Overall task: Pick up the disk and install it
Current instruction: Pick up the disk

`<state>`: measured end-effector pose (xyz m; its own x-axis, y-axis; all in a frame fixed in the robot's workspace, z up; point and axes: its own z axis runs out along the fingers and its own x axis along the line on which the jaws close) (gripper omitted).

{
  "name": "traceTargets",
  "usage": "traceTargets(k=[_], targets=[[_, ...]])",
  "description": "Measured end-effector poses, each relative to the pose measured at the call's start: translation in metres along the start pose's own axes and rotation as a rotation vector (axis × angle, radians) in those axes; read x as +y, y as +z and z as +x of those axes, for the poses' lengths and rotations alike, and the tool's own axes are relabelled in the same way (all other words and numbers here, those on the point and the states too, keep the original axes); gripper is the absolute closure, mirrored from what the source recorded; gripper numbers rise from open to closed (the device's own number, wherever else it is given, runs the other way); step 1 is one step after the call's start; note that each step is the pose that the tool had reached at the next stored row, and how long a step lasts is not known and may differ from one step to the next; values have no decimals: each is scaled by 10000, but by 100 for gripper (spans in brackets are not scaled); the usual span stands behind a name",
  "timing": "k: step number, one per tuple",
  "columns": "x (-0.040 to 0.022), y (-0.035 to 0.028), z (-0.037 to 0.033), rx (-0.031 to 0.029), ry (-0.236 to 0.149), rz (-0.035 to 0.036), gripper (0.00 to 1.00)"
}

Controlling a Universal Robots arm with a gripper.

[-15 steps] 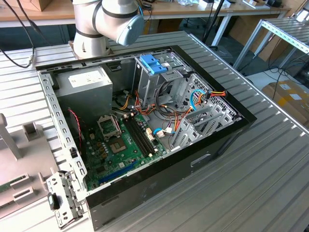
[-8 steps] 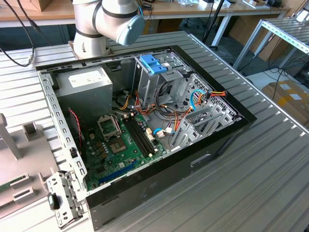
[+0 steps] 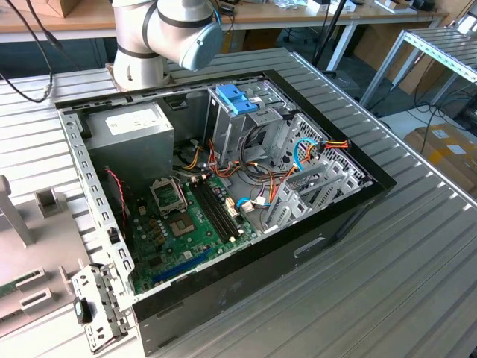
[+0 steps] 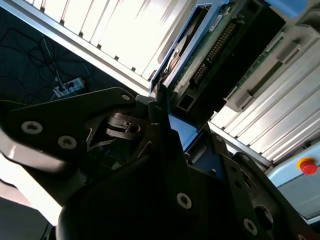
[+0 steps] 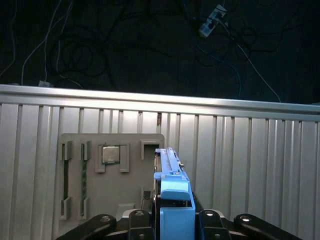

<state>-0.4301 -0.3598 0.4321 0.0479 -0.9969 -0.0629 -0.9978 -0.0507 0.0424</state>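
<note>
Blue-railed disk [image 5: 169,167], clamped by gripper [image 5: 174,217], shows edge-on.

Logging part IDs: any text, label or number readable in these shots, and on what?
None readable.
Sticker on power supply: too small to read.
Print on motherboard: too small to read.
Label of disk, seen edge-on in both wrist views: hidden.
Sign on red button: none legible.

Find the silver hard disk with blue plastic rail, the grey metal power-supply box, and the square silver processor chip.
Silver hard disk [image 5: 175,210]: first wrist view, its blue rail.
Grey metal power-supply box [image 3: 133,119]: exterior view, its white sticker.
Square silver processor chip [image 5: 109,154]: first wrist view, its lid.
</note>
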Motion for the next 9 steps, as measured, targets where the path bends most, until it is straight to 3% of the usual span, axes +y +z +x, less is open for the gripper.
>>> traceTargets(k=[9], targets=[[5, -122, -9, 1, 2, 0, 63]])
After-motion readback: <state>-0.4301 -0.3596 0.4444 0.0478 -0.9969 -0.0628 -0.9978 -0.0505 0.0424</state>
